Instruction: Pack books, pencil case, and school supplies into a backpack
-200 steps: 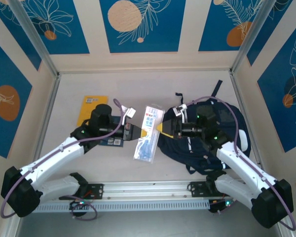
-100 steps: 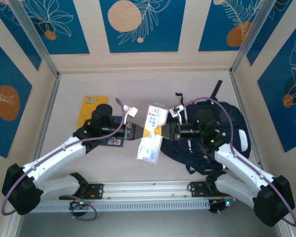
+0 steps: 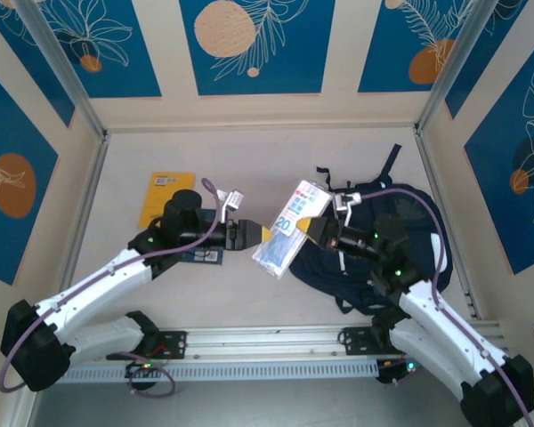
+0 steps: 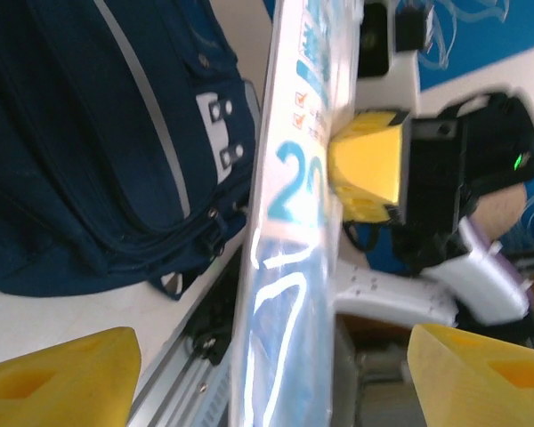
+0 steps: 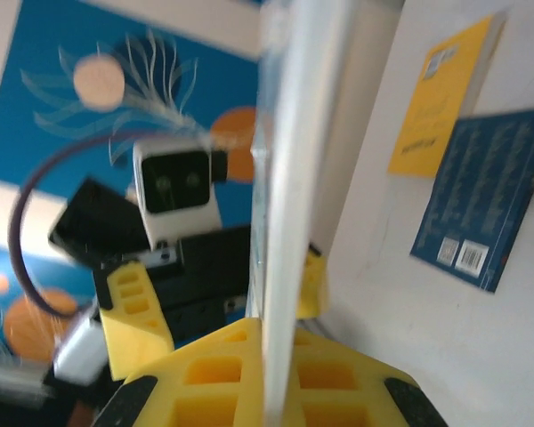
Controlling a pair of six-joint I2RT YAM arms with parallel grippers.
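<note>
Here, the pale blue-white packet (image 3: pixel 291 229) is held in the air between the two arms, above the table (image 3: pixel 249 160) and just beside the near-left edge of the backpack (image 3: pixel 423 209). It is pinched at one edge by the right gripper (image 3: pixel 313 229), whose jaws are pressed together on it. In the left wrist view, one yellow pad of that gripper is seen flat against the printed face of the packet (image 4: pixel 289 222). The left gripper (image 3: pixel 256 234) is set just beside the opposite edge with its jaws spread. Its fingers (image 4: pixel 62 374) are seen wide apart with nothing clamped between them, so the packet's weight is judged to be carried by the right arm alone. This suits the layout, since the backpack lies on the right arm's side. The edge grip leaves most of the packet free to be slid into an opening, though whether the backpack is open cannot be told. The yellow-orange book (image 3: pixel 165 196) and a navy book (image 3: pixel 200 255) are left flat on the table by the left arm, not yet packed.
</note>
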